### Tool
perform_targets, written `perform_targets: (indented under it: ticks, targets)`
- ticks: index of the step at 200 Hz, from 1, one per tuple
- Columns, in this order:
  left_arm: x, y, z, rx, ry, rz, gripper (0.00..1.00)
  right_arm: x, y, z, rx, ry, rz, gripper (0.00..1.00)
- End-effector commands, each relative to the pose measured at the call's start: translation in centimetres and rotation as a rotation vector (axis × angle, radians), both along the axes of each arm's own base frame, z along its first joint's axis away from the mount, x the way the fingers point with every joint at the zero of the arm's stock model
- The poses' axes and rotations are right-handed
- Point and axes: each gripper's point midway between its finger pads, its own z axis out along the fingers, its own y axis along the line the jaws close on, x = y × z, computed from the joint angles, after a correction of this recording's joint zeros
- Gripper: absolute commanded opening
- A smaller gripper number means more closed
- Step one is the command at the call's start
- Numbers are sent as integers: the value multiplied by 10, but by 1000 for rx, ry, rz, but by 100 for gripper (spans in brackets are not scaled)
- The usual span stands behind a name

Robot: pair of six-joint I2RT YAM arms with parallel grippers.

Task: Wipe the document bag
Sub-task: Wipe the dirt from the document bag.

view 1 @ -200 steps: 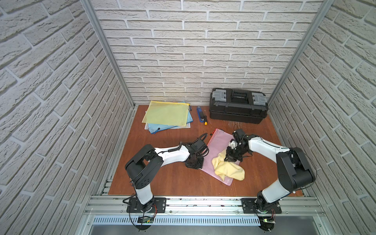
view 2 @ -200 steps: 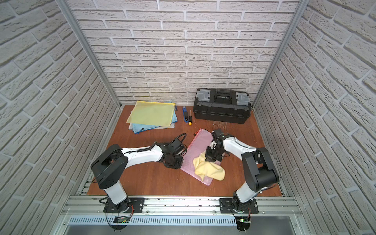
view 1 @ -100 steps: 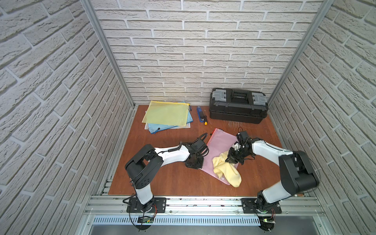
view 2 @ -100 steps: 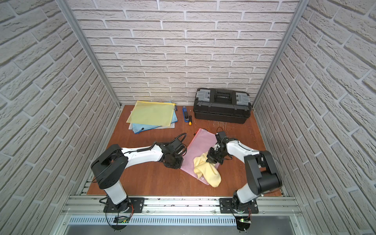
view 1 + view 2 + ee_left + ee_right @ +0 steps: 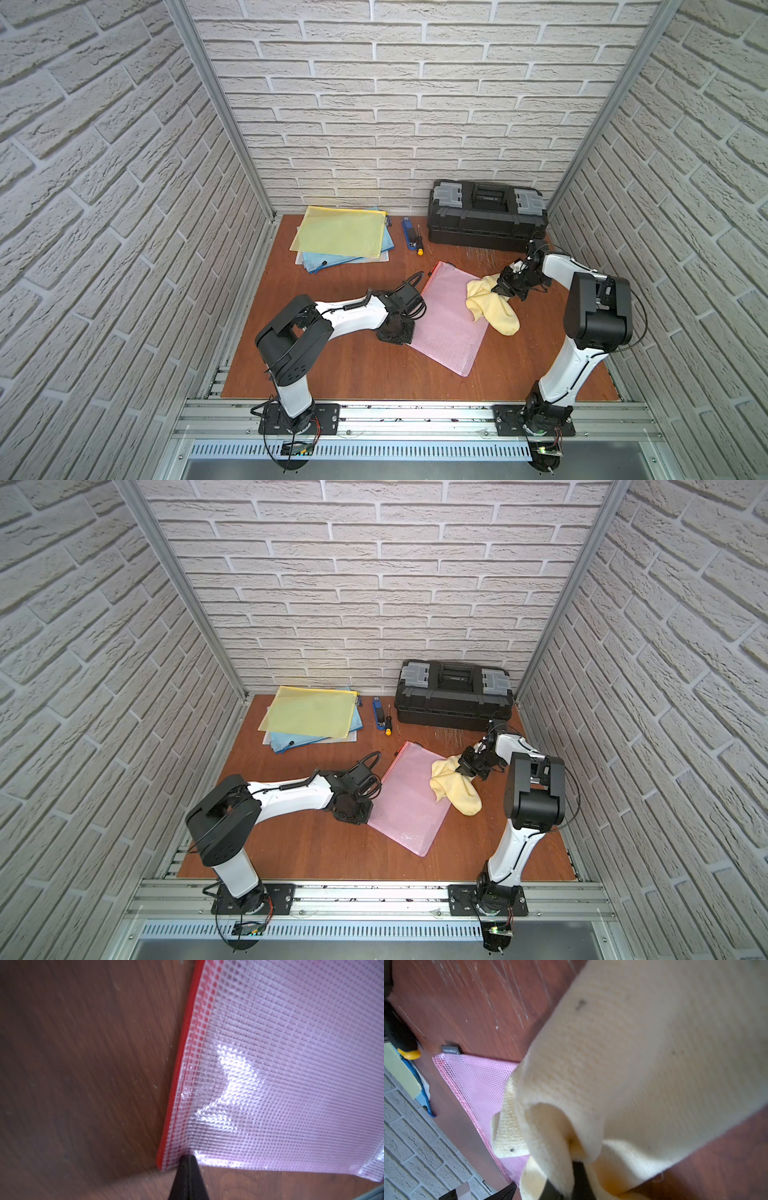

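Left gripper [image 5: 406, 335] shut tight, tips pressed together, right at the edge of the pink document bag [image 5: 449, 322]. Up close in the left wrist view: black tips [image 5: 188, 1162] touching the bag [image 5: 291, 1064] at a corner, just beside its red strip [image 5: 182, 1064], with small wrinkles in the plastic there. Pinching the bag or only pushing down on it: cannot tell.

Right gripper [image 5: 497, 291] closed on a bunch of the yellow cloth [image 5: 494, 311], low over the table, at the other side of the bag. In the right wrist view, dark fingers [image 5: 578, 1178] tucked deep into soft folds of cloth [image 5: 633, 1064], with a bit of pink bag [image 5: 477, 1078] peeking out behind.

Bag lying flat and slanted on the brown table [image 5: 332, 365], between the two grippers. Left gripper [image 5: 366, 816] at the bag's near left side. Right gripper [image 5: 462, 770] at its far right side. Cloth [image 5: 455, 789] partly on the far right part of the bag [image 5: 409, 806] and partly on the bare table, with one end trailing toward the robot.

Well apart, at the back by the wall: black toolbox [image 5: 486, 218], pile of flat folders [image 5: 340, 235] with a yellow one on top, and between them a small blue tool [image 5: 409, 232] and a screwdriver [image 5: 420, 245] with a yellow end.
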Motion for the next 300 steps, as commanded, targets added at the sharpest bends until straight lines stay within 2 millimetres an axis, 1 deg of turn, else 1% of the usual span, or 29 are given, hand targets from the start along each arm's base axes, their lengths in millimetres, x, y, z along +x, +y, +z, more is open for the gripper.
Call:
perform_targets:
  ticks: [1,18,39,54,70,78,85,100,113,137,150,151,157,172,184,207,223,237,247,254,258,262,263,264,268,274,277,289,300]
  targets:
    - [-3,12,0,58,1,-11,0,-38,38,10,48,32,112,2]
    - [-2,12,-2,64,6,-15,0,-70,69,7,73,57,172,2]
    - [-3,10,-4,65,13,-19,0,-117,109,-3,84,106,221,2]
    - [-2,8,-5,64,16,-17,0,-143,138,-8,120,117,236,2]
    - [-2,7,-6,63,17,-21,0,-160,167,-9,173,95,281,2]
    - [-1,6,-6,63,19,-19,0,-164,175,-10,186,90,304,2]
    - [-2,5,-6,62,22,-24,0,-165,177,-12,184,95,318,2]
    - [-2,4,-6,63,24,-29,0,-160,171,-19,136,110,339,2]
    - [-3,4,-6,67,26,-35,0,-147,166,-24,103,117,356,2]
    - [-3,10,-5,86,16,-31,0,-106,155,-25,141,99,337,2]
    - [-2,13,-4,100,10,-26,0,-85,136,-25,143,104,305,2]
    - [-3,13,-4,101,10,-26,0,-80,135,-22,143,95,300,2]
    - [-3,14,-4,105,7,-25,0,-71,124,-21,139,92,288,2]
    - [-1,15,-2,107,-3,-20,0,-47,93,-7,98,57,248,2]
    - [-1,14,-1,102,-6,-18,0,-31,66,6,47,29,221,2]
    - [1,11,0,98,-6,-24,0,-14,26,35,19,-20,151,2]
    - [3,8,3,91,-14,-30,0,-11,10,58,-7,-71,106,2]
    - [6,8,9,87,-36,-30,0,-13,4,80,-50,-131,77,2]
    - [10,10,15,88,-61,-27,0,-16,5,94,-58,-176,55,2]
    - [12,10,21,84,-84,-28,12,-20,6,102,-56,-200,42,2]
    - [14,10,26,78,-99,-28,24,-21,7,106,-57,-211,36,2]
    - [16,10,30,73,-113,-30,39,-24,7,109,-56,-220,32,2]
    - [16,9,32,71,-117,-32,44,-24,8,109,-56,-221,31,2]
    - [17,9,33,68,-121,-31,47,-25,8,110,-55,-223,30,2]
    - [18,9,38,62,-135,-31,66,-28,8,112,-56,-225,26,2]
    - [21,9,48,54,-160,-29,83,-31,7,116,-58,-233,18,2]
    - [22,9,53,48,-174,-33,87,-33,7,118,-61,-238,17,2]
    - [27,8,76,39,-240,-54,97,-39,2,130,-83,-265,-1,2]
    - [29,3,98,39,-302,-93,98,-43,-9,146,-114,-307,-44,2]
